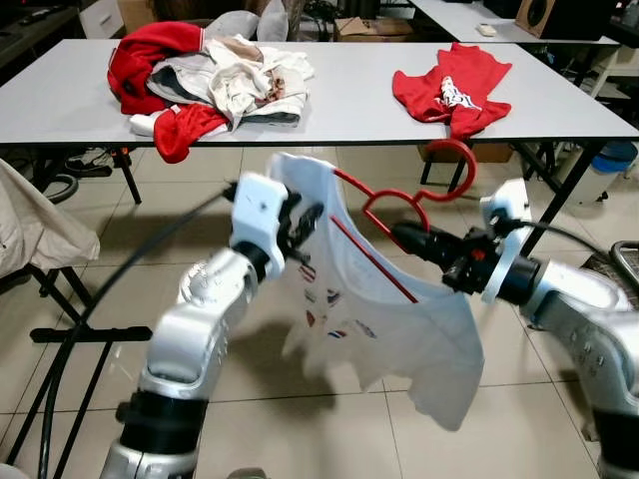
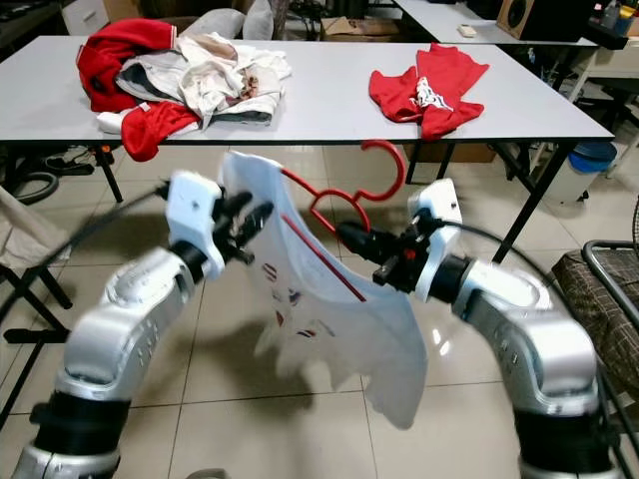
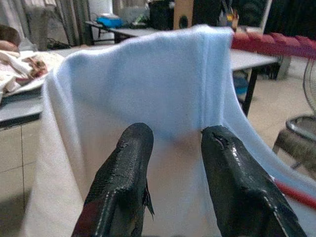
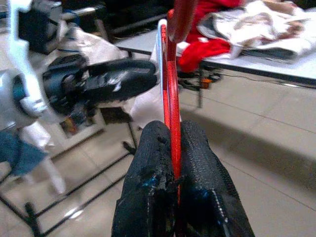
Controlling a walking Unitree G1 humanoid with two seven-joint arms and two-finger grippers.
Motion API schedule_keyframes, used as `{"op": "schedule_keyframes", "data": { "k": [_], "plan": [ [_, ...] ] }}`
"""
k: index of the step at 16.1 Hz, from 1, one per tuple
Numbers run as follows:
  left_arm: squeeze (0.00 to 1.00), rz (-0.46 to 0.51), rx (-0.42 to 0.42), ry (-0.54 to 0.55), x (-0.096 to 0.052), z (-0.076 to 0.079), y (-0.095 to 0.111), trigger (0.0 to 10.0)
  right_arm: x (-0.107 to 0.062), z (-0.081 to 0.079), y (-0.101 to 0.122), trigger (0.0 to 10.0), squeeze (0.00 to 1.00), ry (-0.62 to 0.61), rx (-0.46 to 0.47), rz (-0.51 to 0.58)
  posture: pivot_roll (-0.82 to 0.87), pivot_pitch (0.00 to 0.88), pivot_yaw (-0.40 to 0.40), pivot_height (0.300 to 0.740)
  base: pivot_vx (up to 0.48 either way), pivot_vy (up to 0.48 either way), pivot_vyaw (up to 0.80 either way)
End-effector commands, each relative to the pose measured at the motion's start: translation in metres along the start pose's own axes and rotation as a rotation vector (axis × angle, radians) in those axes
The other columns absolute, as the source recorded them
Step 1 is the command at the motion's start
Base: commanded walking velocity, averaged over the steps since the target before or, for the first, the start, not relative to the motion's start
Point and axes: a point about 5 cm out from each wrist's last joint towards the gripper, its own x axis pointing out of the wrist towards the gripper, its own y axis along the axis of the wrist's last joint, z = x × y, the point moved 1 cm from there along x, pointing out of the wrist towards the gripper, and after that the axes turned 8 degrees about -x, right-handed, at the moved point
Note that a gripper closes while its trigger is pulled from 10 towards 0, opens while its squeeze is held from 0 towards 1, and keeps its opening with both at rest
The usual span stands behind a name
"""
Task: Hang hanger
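A red hanger [image 1: 451, 144] is held in the air in front of me, hook up, with a white shirt [image 1: 369, 319] draped over it and hanging down. My right gripper [image 1: 399, 237] is shut on the hanger's red bar [image 4: 170, 98], pinched between its fingertips [image 4: 173, 126]. My left gripper [image 1: 308, 225] is at the shirt's upper left edge. Its two fingers [image 3: 133, 163] stand apart, with the white cloth [image 3: 148, 84] right beyond them.
A long grey table [image 1: 349, 115] stands just beyond, bearing a pile of red and white clothes [image 1: 215, 80] and a red shirt [image 1: 454, 90]. A black frame with beige cloth [image 1: 30, 230] is on my left. A blue bucket [image 1: 614, 155] is at the far right.
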Motion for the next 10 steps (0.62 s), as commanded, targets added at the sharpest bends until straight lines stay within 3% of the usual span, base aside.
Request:
{"op": "schedule_keyframes", "data": {
  "k": [1, 3, 7, 10],
  "plan": [
    [1.0, 0.031, -0.009, 0.006, -0.0001, -0.0012, 0.0106, 10.0, -0.0024, 0.0049, 0.0069, 10.0, 0.0, 0.003, -0.018, 0.039, 0.05, 0.0, -0.016, 0.74, 0.0, 0.0, 0.0],
    [1.0, 0.071, -0.087, 0.002, -0.0003, 0.0013, 0.0139, 10.0, -0.0004, 0.0075, 0.007, 10.0, 0.0, 0.009, -0.013, 0.049, 0.05, 0.0, -0.027, 0.74, 0.0, 0.0, 0.0],
    [1.0, 0.073, -0.153, -0.028, -0.0024, 0.0058, 0.0125, 10.0, 0.0026, 0.013, 0.0093, 10.0, 0.0, 0.013, -0.012, 0.072, 0.04, 0.001, -0.023, 0.74, 0.0, 0.0, 0.0],
    [1.0, 0.063, -0.122, -0.015, 0.0019, 0.0088, 0.0099, 10.0, 0.0062, 0.0098, 0.0128, 10.0, 0.0, 0.034, -0.015, 0.087, 0.04, 0.0, -0.022, 0.74, 0.0, 0.0, 0.0]
  ]
}}
